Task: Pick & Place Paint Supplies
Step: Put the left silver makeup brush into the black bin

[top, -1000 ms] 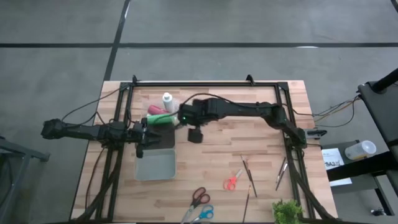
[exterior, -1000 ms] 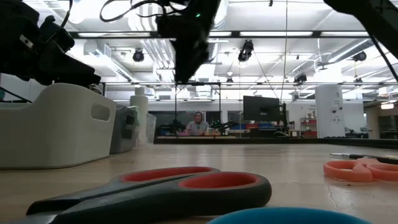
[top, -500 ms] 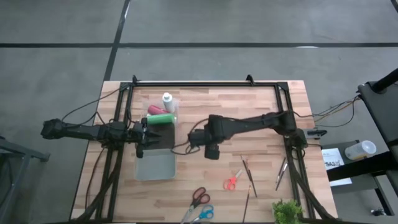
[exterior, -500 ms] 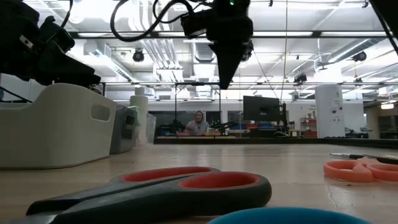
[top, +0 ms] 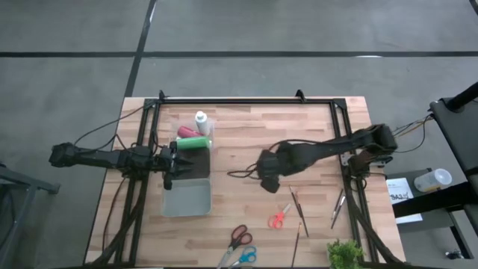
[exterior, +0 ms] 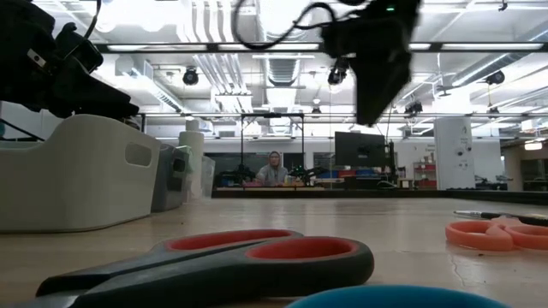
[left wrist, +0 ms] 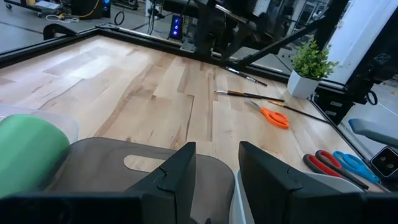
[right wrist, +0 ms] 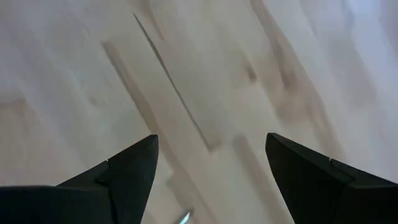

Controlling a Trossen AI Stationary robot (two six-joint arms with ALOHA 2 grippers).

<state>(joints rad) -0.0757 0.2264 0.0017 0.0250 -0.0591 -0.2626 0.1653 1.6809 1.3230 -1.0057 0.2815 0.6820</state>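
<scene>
Right gripper (top: pixel 269 181) has swung from beside the bottles at the bin, across mid-surface, to approx. the centre-right; left gripper (top: pixel 170 166) hasn't budged. Right jaws are spread wide and empty, wrist view shows only bare wood planks between them. Left jaws, also parted w/ nothing in them, sit over the dark tray, at 12 o'clock of the grey bin (top: pixel 187 199).

Supplies: green bottle (top: pixel 193 143) lies on its side and white bottle (top: pixel 201 121) stands just at 12 o'clock of it, both near the surface's 10 o'clock corner. Red bottle lies just behind the green one. Brushes: one (top: pixel 299 211) lies at 4 o'clock of the right gripper, beside the orange scissors (top: pixel 278 218); another (top: pixel 338 206) well off toward 3 o'clock.

Likely step: reach for the near brush. To do it well: line the jaws across the handle, not along it; come straight down near mid-handle; stay clear of the scissors; close low, since a thin handle on flat wood slips out easily.
</scene>
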